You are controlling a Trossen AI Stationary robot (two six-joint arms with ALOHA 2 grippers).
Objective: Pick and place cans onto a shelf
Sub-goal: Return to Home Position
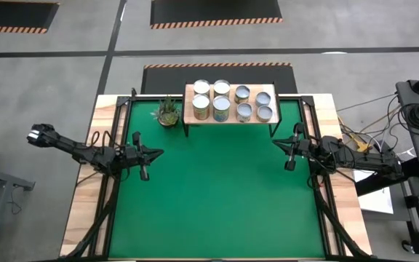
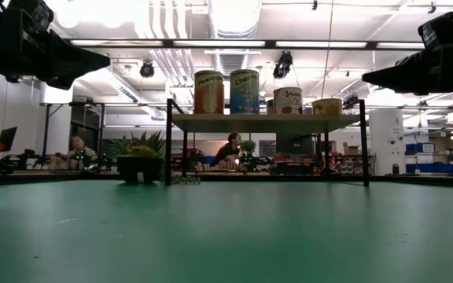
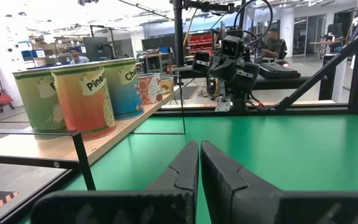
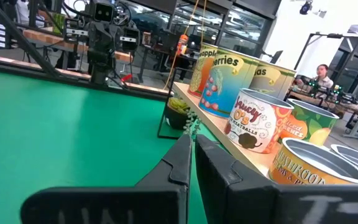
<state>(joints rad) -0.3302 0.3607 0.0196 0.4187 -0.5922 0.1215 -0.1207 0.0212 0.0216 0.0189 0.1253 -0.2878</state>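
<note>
- Eight cans [image 1: 221,107] stood upright on the shelf [image 1: 189,116] at the far middle of the bench [image 1: 78,218], two rows of four; taller ones on the left half, shorter ones on the right
- No can seen on the green mat [image 1: 217,204]; placing judged done
- Small potted plant [image 1: 168,111] just left of the shelf, apart from it
- Left gripper [image 3: 199,146] hung over the mat's left edge, pointing right, fingers together, holding nothing
- Right gripper [image 4: 191,138] hung over the mat's right edge, pointing left, fingers together, holding nothing
- Shelf lay farther off than both grippers and between them; the right one looked somewhat nearer its end
- Judged: any retreat to rest should lead away from the shelf and clear of the upright cans
</note>
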